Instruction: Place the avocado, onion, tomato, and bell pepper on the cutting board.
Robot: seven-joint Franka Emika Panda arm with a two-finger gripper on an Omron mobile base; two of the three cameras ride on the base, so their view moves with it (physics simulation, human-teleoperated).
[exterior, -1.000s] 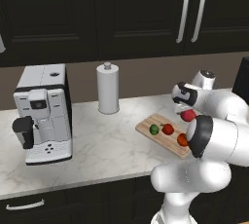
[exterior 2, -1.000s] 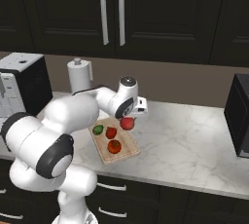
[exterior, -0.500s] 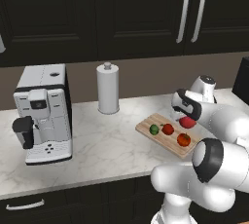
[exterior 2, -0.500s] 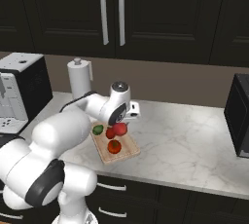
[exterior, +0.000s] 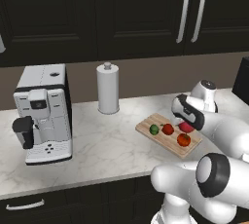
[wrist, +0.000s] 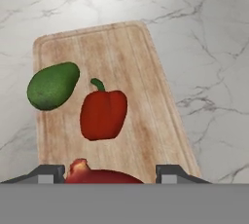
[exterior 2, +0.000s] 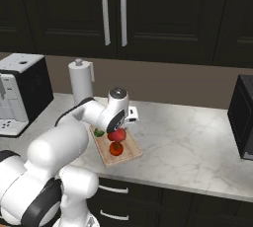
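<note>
**On the board: three pieces down, a fourth in the jaws**

On the wooden cutting board [wrist: 141, 96], seen from the hand, the avocado [wrist: 52, 85] lies at the left and the red bell pepper [wrist: 103, 114] just beside it, apart from it. A reddish onion [wrist: 102, 175] sits between the two fingertips [wrist: 46, 173], so the gripper [wrist: 106, 173] is closed on it above the board's near end (contact with the wood cannot be judged).

From the left base camera the board [exterior: 148, 131] also carries an orange-red tomato [exterior: 184, 140] at its near right, which the hand camera misses. Well to the left stand a paper towel roll [exterior: 108, 88] and a coffee machine [exterior: 43, 113] on the marble counter [exterior: 97, 145]. From the right base camera the arm's wrist covers part of the board [exterior 2: 127, 156].
</note>
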